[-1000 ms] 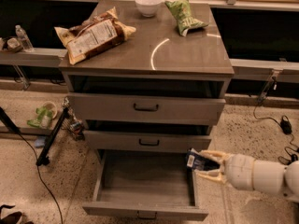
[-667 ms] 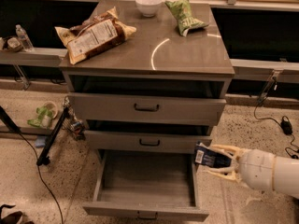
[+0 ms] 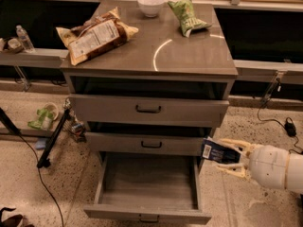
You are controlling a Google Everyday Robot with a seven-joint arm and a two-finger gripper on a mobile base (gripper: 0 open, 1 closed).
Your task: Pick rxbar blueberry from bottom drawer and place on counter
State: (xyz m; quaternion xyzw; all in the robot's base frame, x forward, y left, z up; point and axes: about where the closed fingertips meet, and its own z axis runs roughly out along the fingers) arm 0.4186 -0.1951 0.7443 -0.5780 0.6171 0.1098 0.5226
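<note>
The bottom drawer [image 3: 147,214] is pulled open and its inside looks bare. My gripper [image 3: 226,156] is to the right of the cabinet, at the height of the middle drawer, shut on the rxbar blueberry [image 3: 218,151], a flat dark blue bar held between the pale fingers [image 3: 235,144]. The bar is out of the drawer and right of its side wall. The counter [image 3: 189,56] is the grey-brown top of the cabinet, well above the gripper.
A brown-and-white chip bag [image 3: 94,34] lies at the counter's left, a white bowl [image 3: 151,5] at its back, a green snack bag [image 3: 188,15] at its back right. Two upper drawers [image 3: 147,109] are shut. A dark stand leg [image 3: 54,138] and cables lie on the floor left.
My gripper has moved mainly up with the blue bar, away from the open drawer.
</note>
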